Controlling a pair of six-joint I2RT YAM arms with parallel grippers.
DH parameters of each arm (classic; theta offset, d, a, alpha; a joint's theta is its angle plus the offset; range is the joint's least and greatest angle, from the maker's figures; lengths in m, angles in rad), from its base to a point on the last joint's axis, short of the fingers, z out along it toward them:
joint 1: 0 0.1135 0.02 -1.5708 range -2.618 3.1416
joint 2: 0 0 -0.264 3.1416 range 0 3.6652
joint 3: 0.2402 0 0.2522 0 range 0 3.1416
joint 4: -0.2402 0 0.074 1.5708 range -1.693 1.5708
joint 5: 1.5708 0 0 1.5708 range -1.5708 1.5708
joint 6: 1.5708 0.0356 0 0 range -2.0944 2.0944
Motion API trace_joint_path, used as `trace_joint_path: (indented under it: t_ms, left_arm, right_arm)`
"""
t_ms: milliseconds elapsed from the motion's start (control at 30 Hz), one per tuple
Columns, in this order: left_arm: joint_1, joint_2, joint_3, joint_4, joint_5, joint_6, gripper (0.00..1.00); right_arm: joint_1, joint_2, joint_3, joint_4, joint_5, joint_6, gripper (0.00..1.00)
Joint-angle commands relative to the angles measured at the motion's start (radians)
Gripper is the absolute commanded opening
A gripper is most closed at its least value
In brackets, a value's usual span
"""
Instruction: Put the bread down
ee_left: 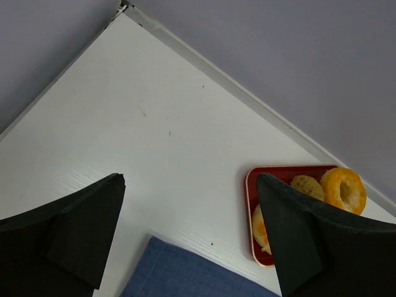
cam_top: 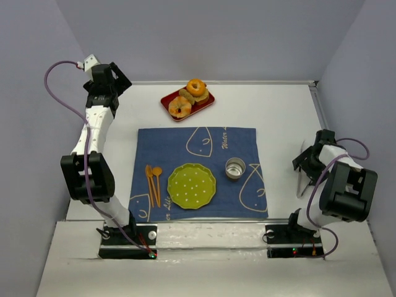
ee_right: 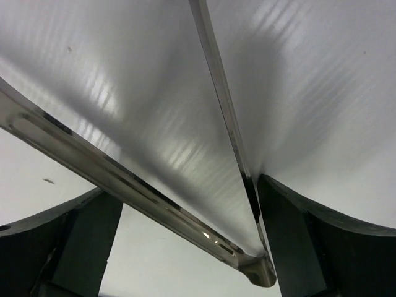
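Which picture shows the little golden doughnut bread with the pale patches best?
The top external view: the small golden-orange ring-shaped bun with cream patches lies whole on the red tray. The left wrist view shows only a sliver beside a black finger. The right wrist view misses it.

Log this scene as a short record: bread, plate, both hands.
bread: on the red tray at the table's far side, not gripped
green plate: bare, on the blue cloth
left hand: open, holds nothing, above the table left of the tray
right hand: metal tongs between its fingers; grip unclear
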Motion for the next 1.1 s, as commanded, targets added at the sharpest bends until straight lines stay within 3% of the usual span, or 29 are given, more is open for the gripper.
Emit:
trace_joint_path:
  t_ms: [0, 200, 333, 633, 900, 1067]
  left_arm:
    - [0.008, -0.02, 0.061, 0.027, -0.021, 0.013, 0.99]
    - [0.008, -0.052, 0.062, 0.005, -0.041, 0.012, 0.99]
    - [0.006, -0.086, 0.047, -0.005, -0.044, 0.012, 0.99]
    - [0.006, -0.202, -0.039, -0.005, -0.044, -0.003, 0.99]
    - [0.006, -0.331, -0.111, -0.004, -0.067, -0.019, 0.99]
    - [0.006, -0.377, -0.137, 0.014, -0.037, -0.04, 0.99]
  right_arm:
    - [-0.001, 0.088, 0.019, 0.041, 0.033, -0.024, 0.89]
    - [-0.001, 0.033, 0.022, 0.085, 0.01, -0.074, 0.61]
    - [-0.001, -0.068, 0.037, 0.089, -0.042, -0.13, 0.55]
    - [-0.001, -0.28, 0.123, 0.087, -0.254, -0.249, 0.55]
    - [-0.001, -0.351, 0.218, 0.09, -0.6, -0.277, 0.52]
    - [0.072, -0.361, 0.286, 0.122, -0.711, -0.268, 0.52]
